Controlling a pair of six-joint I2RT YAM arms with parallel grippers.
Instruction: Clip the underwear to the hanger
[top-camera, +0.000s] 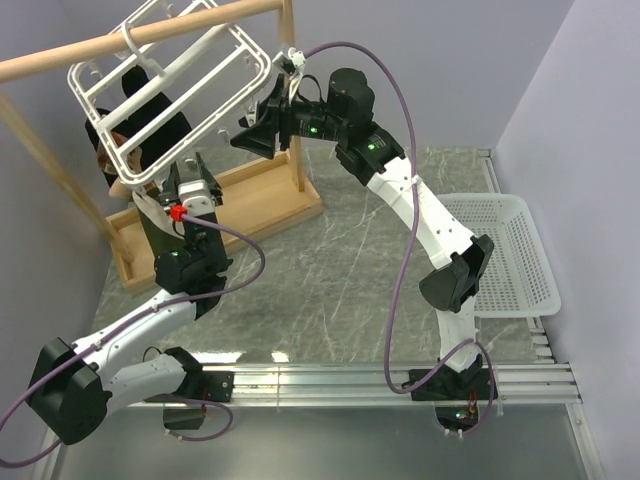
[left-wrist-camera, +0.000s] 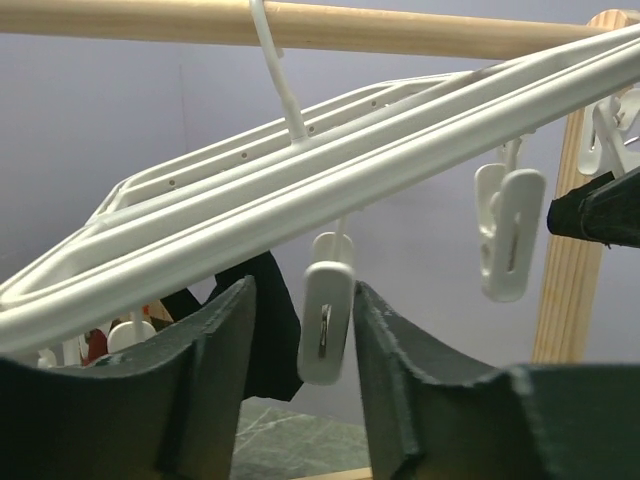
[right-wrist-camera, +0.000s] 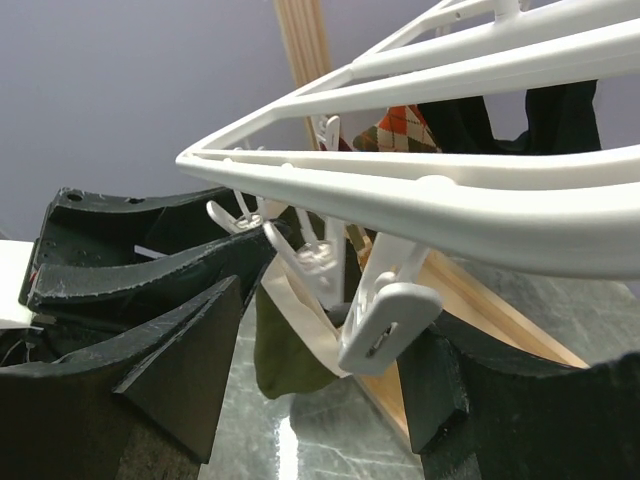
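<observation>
The white hanger (top-camera: 262, 70) hangs tilted from the wooden rail. My left gripper (top-camera: 193, 175) points up at its lower edge. In the left wrist view the left gripper (left-wrist-camera: 305, 290) is open around a dangling white clip (left-wrist-camera: 326, 320); a gap shows on the clip's left side, and the right pad is close against it. My right gripper (top-camera: 250, 135) is at the hanger's right edge, open. In the right wrist view another clip (right-wrist-camera: 385, 320) lies next to the right finger of that gripper (right-wrist-camera: 335, 315). The olive underwear (right-wrist-camera: 285, 350), with a cream band, hangs from a clip further back.
The wooden rail (top-camera: 150, 35) and its post (left-wrist-camera: 570, 280) stand on a wooden base (top-camera: 250, 205). A black garment with argyle patches (top-camera: 140, 110) hangs on the frame's far side. A white mesh basket (top-camera: 510, 250) sits at the right of the marble table.
</observation>
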